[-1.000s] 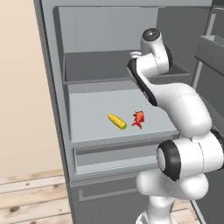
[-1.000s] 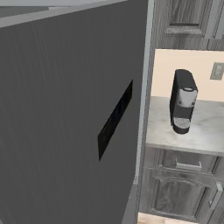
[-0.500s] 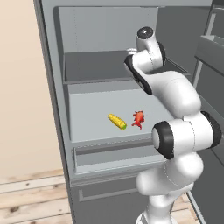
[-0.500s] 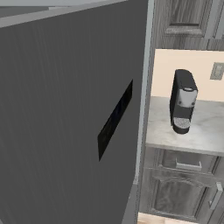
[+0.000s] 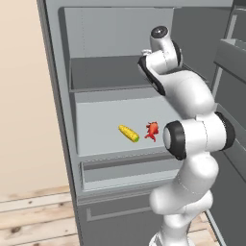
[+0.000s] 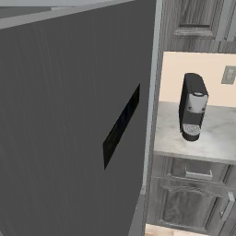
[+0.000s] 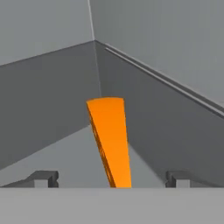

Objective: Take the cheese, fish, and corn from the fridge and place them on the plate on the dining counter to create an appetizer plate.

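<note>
The fridge (image 5: 67, 125) stands open. The orange cheese (image 7: 110, 140) wedge lies on a grey shelf in a back corner in the hand view, pointing toward me. My gripper (image 7: 111, 180) is open, and its fingertips (image 7: 43, 178) stand wide on either side of the wedge's near end without touching it. On the shelf below lie the yellow corn (image 5: 129, 133) and, just to its right, the red fish (image 5: 152, 130). My arm (image 5: 166, 72) reaches into the upper shelf. The plate and the dining counter are out of view.
A drawer (image 5: 127, 170) sits under the lower shelf and door racks (image 5: 233, 57) stand at the right. In the right base view the fridge door's grey outside (image 6: 69, 115) is close, with a black coffee machine (image 6: 192, 113) on a counter beyond it.
My arm has swung left and reached deeper into the upper shelf. The corn and the fish have not moved.
</note>
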Controlling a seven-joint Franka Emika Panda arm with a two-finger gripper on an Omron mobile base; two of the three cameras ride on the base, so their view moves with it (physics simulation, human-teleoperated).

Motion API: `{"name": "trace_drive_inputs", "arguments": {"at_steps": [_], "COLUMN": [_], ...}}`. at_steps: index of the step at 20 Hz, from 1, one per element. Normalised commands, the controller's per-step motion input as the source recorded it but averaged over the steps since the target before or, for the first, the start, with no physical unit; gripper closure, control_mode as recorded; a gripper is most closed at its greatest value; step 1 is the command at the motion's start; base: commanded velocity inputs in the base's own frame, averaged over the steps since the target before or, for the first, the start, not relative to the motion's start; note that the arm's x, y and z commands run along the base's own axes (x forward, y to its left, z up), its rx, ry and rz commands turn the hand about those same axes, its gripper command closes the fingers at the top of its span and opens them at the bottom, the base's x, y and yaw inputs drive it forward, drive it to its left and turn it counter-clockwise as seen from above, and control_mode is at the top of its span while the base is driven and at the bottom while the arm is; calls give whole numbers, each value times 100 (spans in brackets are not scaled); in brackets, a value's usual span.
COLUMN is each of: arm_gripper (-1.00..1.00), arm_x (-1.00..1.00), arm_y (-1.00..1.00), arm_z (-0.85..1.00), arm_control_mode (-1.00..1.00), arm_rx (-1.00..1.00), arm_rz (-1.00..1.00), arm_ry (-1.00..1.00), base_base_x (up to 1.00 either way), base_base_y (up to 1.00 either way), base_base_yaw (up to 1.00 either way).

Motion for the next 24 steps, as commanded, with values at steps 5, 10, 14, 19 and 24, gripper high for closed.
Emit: {"name": "trace_drive_inputs", "arguments": {"at_steps": [5, 10, 14, 19, 24], "arm_gripper": [100, 100, 100, 100, 100], "arm_x": [0, -15, -14, -34, -33], "arm_y": [-1, 0, 0, 15, 50], "arm_z": [-12, -34, -15, 0, 9], "arm_control_mode": [-100, -100, -100, -100, -100], "arm_rx": [0, 0, 0, 0, -1], "arm_rz": [-10, -1, 0, 0, 0], "arm_ry": [-2, -13, -11, 0, 7], "base_base_x": [0, 0, 0, 0, 0], "base_base_y": [0, 0, 0, 0, 0], "base_base_yaw": [0, 0, 0, 0, 0]}}
